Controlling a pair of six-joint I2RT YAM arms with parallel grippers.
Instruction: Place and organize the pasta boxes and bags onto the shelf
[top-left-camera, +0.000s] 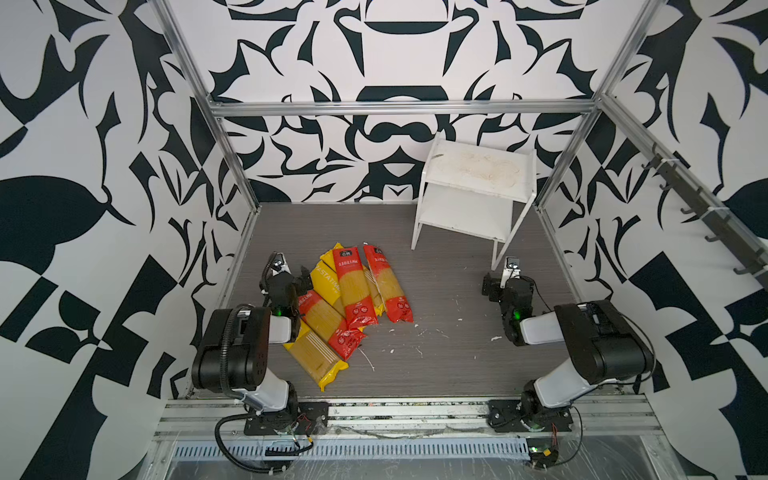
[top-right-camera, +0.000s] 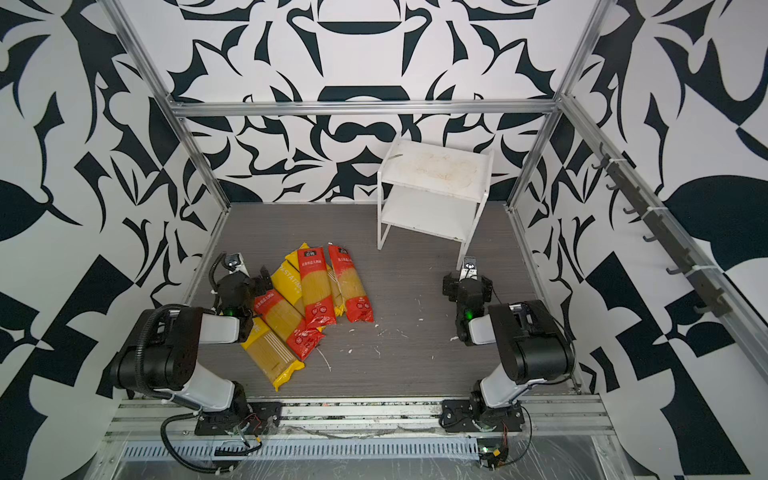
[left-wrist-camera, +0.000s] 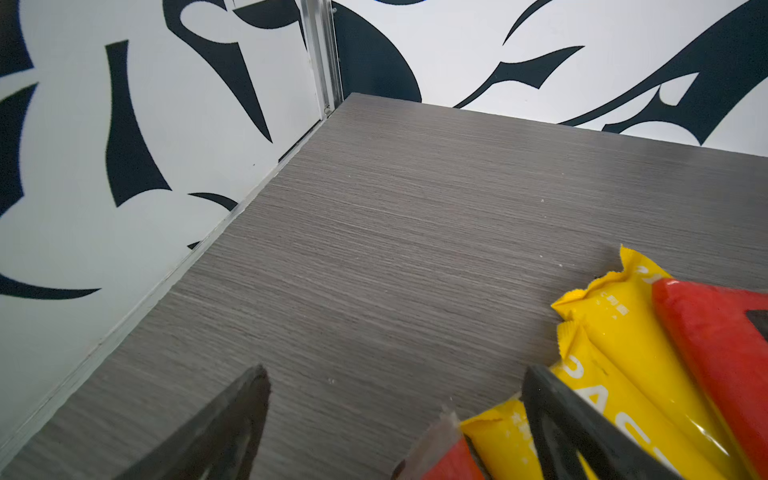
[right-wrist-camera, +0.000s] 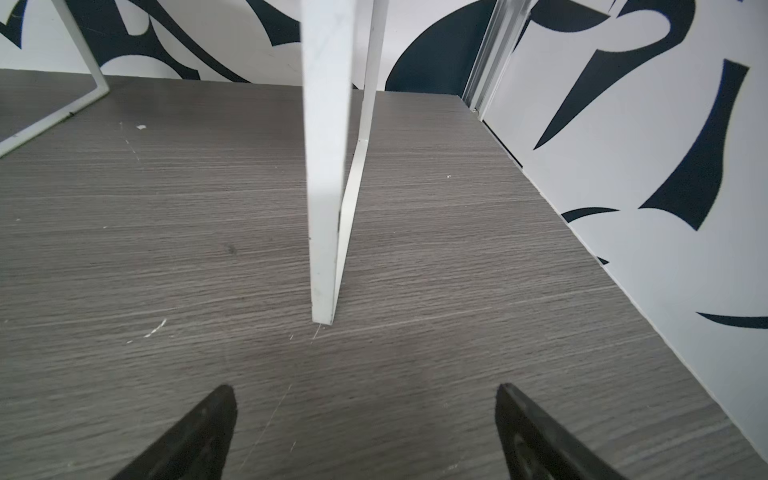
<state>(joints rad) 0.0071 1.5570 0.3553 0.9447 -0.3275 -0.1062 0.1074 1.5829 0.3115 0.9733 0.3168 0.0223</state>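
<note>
Spaghetti packets lie heaped at 9 o'clock on the table; the shelf stands at 1 o'clock. Left gripper and right gripper are spread, empty. Pinch your packet mid-length: the film looks slick and the strands are likely brittle.

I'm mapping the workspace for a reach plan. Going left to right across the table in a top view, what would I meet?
The left gripper → heap of spaghetti packets → right gripper. The shelf, farther back, spans the same stretch as the right gripper, so it is left out.
</note>
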